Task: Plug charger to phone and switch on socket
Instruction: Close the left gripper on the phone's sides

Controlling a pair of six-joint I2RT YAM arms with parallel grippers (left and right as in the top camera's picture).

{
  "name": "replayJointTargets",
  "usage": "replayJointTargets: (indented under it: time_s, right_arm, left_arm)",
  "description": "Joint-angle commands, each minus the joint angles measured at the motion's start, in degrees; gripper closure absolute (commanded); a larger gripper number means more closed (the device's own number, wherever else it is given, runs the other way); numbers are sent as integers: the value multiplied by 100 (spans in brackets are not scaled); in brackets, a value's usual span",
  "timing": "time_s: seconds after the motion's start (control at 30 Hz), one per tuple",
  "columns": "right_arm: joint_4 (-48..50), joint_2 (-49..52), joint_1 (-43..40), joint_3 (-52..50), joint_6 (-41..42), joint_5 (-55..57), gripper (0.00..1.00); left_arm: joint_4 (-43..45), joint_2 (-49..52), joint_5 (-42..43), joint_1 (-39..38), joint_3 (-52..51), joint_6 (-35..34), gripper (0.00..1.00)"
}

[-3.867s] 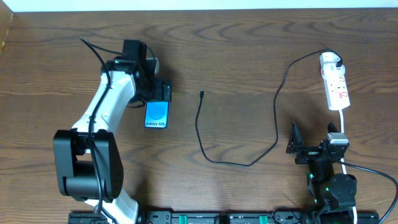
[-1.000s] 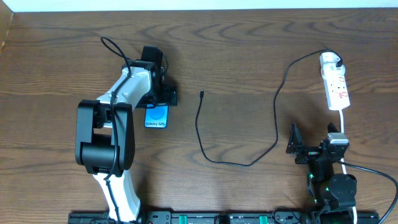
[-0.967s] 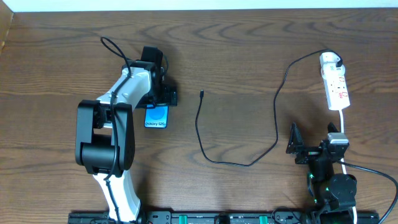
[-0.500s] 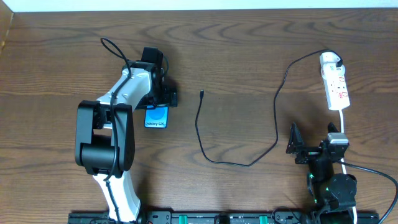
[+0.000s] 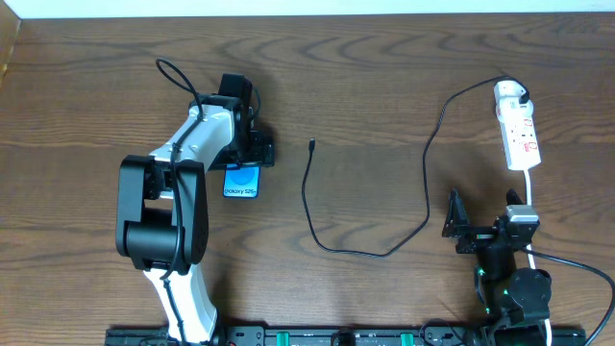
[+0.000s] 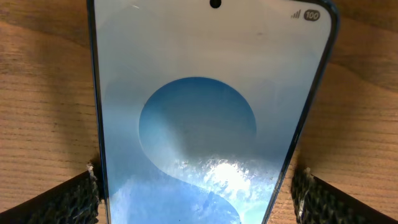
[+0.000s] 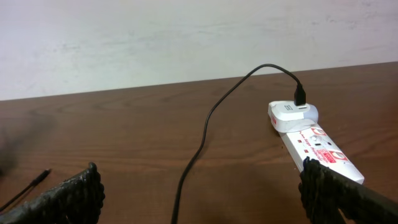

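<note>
Left gripper (image 6: 196, 182) jaws stand wide, flanking the phone (image 6: 205, 93).

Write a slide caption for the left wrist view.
Open left hand straddles the slim blue-screened smartphone lying on the brown wooden table, black fingers beside its long edges.

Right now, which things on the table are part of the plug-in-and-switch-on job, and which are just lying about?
In the job:
- phone
- charger, its connector tip lying loose
- white plug head, seated on the socket
- left gripper, open astride the phone
- right gripper, open

Just there:
- wooden table
- the socket's own white cord
</note>
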Motion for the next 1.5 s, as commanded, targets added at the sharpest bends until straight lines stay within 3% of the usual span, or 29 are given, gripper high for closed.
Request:
replayJointTargets:
  time_s: [0.0,0.7,1.47]
  right_arm:
    - [-20,-20,-37,-9,-15,-9,1]
    - [-22,-20,-37,-9,-15,-9,1]
    - [-20,-20,-37,-9,-17,-9,1]
  left_arm:
    - [-144,411,-31,-39,-391,186,3]
    - [-157,411,-13,-39,-391,74,4]
    - [-138,411,-13,-39,-391,72,16]
